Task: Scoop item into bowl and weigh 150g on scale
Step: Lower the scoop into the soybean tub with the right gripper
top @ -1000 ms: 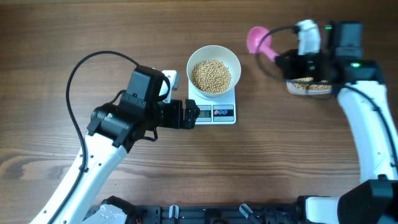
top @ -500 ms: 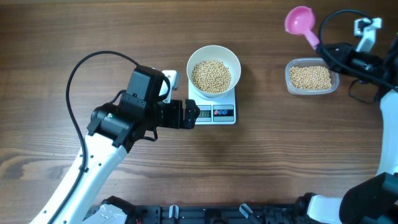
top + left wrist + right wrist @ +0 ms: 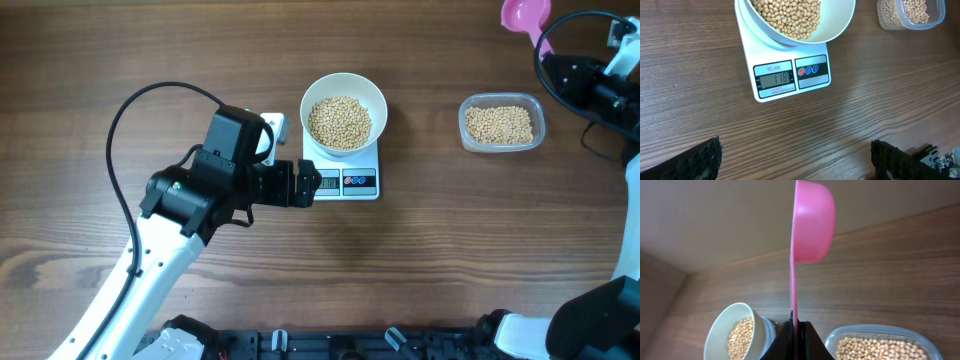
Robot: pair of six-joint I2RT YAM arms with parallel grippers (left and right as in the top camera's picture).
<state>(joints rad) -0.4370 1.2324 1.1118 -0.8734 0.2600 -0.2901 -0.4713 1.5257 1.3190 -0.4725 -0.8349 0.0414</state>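
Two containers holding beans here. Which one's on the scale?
The round white deep bowl, resting on the small white square digital scale. The clear rectangular plastic container sits apart to its right, directly on the wooden table.

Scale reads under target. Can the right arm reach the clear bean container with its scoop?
Probably yes: the clear rectangular plastic container lies open-topped, unobstructed, near the pink plastic scoop in the right fingers.
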